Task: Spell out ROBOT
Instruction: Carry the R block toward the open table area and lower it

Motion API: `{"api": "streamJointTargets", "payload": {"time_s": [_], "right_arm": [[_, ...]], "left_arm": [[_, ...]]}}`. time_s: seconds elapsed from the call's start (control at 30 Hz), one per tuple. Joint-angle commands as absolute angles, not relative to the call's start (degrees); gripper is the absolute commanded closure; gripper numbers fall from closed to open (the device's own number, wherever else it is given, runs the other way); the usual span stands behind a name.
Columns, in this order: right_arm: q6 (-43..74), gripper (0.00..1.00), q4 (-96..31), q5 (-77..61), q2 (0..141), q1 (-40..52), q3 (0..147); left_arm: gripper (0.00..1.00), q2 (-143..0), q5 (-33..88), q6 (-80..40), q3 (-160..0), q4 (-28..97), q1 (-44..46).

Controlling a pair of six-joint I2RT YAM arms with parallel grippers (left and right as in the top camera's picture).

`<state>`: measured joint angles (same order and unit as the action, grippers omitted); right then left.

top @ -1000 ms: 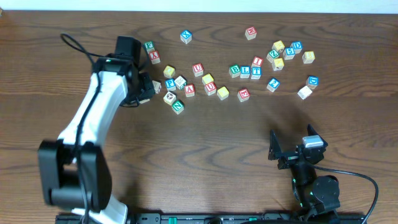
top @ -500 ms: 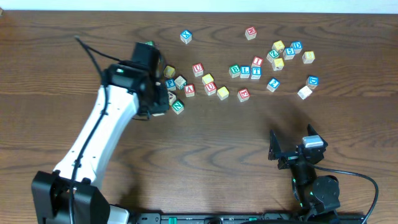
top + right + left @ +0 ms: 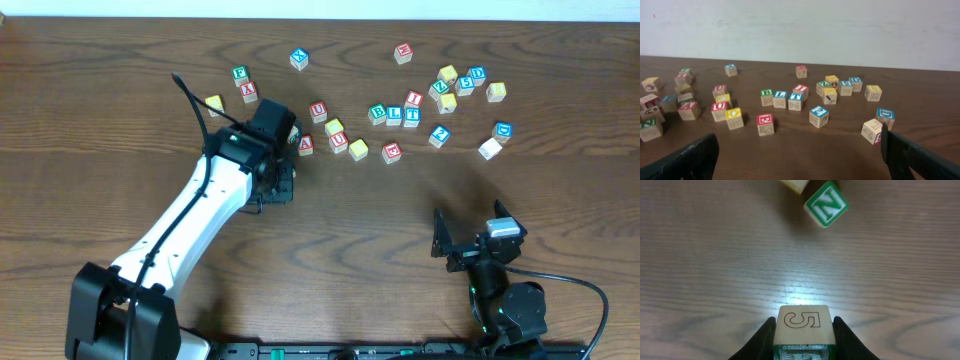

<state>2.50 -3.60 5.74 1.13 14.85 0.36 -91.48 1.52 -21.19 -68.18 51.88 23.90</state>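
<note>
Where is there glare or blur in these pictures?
Left wrist view: a bright glare patch on the table just ahead of the held cube. Right wrist view: the dark fingers at the bottom corners look soft. Overhead view: even light, no glare.

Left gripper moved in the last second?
Yes: the left gripper, holding the block marked 5, shifted right in the overhead view, now just below-left of the red A block, which stayed put.
</note>
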Motion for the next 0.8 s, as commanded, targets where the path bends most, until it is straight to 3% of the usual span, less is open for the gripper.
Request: {"api": "streamJointTargets", "payload": {"time_s": [0.0, 0.77], "right_arm": [[2.07, 0.01, -3.84, 5.43, 1.15, 14.28, 0.32], [2.07, 0.01, -3.84, 5.43, 1.15, 14.28, 0.32]], "left_arm": [[0.92, -90.87, 0.43, -22.39, -65.32, 49.93, 23.97], [0.92, -91.0, 1.06, -18.87, -56.55, 41.08, 23.99]]}}
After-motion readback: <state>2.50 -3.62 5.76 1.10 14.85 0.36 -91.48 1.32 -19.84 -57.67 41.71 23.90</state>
